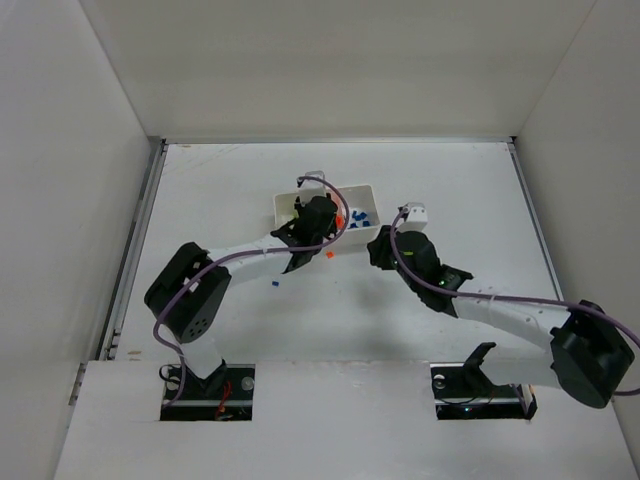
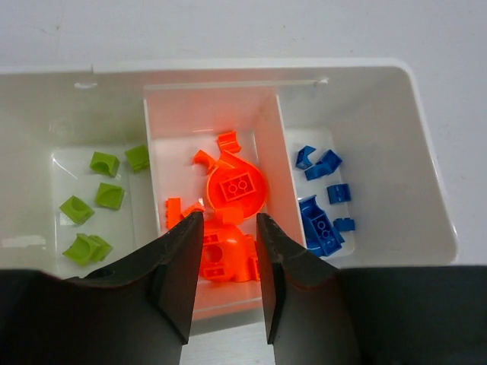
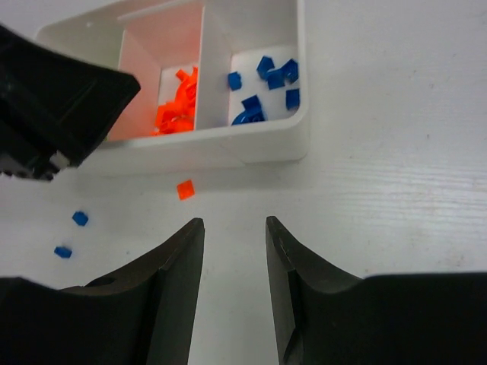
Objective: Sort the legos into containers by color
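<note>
With the left gripper part-open and empty over the orange bin, the right gripper, part-open and empty, should straddle the loose orange brick squarely before closing.

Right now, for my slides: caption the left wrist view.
Open left gripper above orange legos in tray; green legos, blue legos alongside.

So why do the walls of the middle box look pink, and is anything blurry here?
Left wrist view: the orange legos tint the walls of the middle compartment pink by reflection; the left end effector is dark and slightly soft. Right wrist view: same pink tint, right end effector nearly black, shadows faint. Top view: flat, even light, blue legos mere specks.
</note>
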